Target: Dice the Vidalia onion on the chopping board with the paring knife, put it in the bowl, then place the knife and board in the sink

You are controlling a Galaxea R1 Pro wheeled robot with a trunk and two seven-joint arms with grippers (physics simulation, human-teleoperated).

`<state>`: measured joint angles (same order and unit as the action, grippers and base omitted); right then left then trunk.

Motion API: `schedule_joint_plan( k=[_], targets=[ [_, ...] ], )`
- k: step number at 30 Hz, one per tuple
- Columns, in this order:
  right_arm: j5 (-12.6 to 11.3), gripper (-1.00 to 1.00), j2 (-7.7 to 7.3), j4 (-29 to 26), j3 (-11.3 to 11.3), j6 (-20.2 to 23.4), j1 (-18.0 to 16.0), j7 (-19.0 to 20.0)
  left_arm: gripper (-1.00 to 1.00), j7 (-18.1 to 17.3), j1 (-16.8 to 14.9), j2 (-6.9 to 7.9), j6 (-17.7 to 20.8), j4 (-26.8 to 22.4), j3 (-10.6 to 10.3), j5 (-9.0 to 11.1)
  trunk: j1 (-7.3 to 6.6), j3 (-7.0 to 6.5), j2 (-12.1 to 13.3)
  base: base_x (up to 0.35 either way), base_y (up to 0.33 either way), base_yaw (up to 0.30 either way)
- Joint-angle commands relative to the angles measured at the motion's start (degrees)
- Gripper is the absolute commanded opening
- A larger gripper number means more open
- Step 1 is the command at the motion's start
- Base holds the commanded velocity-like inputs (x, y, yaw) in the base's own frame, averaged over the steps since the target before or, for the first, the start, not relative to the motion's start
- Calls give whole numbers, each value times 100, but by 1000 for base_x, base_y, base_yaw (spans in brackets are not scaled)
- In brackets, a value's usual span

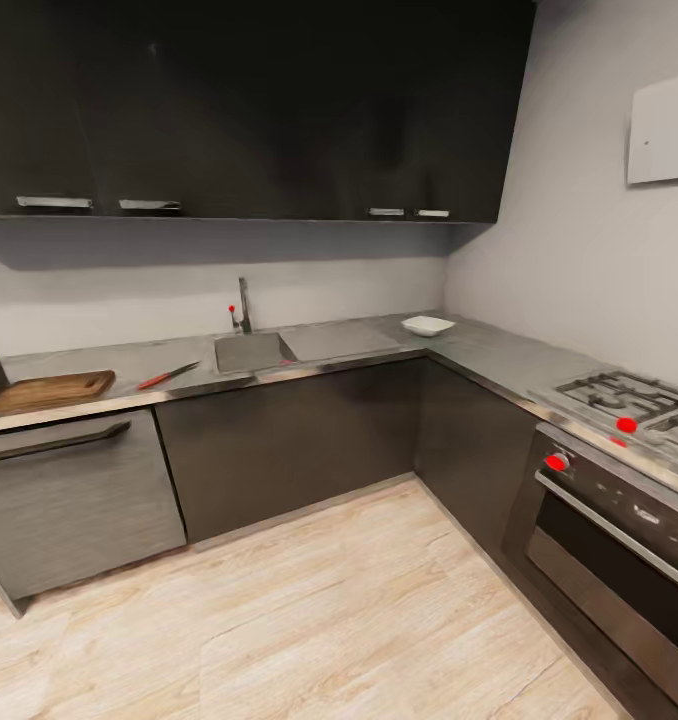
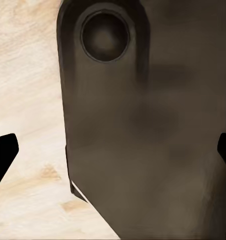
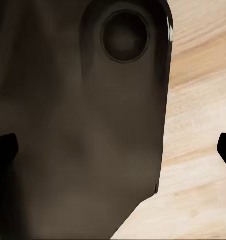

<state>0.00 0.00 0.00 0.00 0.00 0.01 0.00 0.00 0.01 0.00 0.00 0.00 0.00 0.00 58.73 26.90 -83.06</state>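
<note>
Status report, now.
Both grippers open, empty, over floor. Chopping board and paring knife on countertop, left of sink. Path clear.

sink basin (image 1: pixel 251 352): interior partly hidden behind its front wall; contents cannot be told
chopping board (image 1: pixel 49 390): left end partly covered by a dark object at the picture's edge
oven (image 1: pixel 619 560): cut off by right edge
left tool (image 2: pixel 113 155): fingertips cut by both side edges
right tool (image 3: pixel 113 150): likewise

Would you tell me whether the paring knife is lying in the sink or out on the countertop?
Out: the paring knife lies flat on the countertop, between the chopping board and the sink.
</note>
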Motion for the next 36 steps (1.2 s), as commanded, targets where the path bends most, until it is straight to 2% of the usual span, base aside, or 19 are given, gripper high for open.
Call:
schedule_joint_plan(
  k=[1,10,29,36],
  targets=[
    [2,100,33,-33,2,10,-1,-12,100,-27,8,-9,-33,-33,33,-8,0,3,-2,0,0,0],
    [15,100,193,-105,8,35,-3,-8,100,-26,8,-12,-245,-112,35,5,0,3,-2,0,0,0],
    [25,100,198,-106,-2,33,-2,-8,100,-26,8,-6,-299,-114,35,9,0,3,-2,0,0,3],
    [26,100,194,-106,-1,35,-4,-9,100,-26,8,-16,-299,-114,35,15,0,3,-2,0,0,198]
  ],
)
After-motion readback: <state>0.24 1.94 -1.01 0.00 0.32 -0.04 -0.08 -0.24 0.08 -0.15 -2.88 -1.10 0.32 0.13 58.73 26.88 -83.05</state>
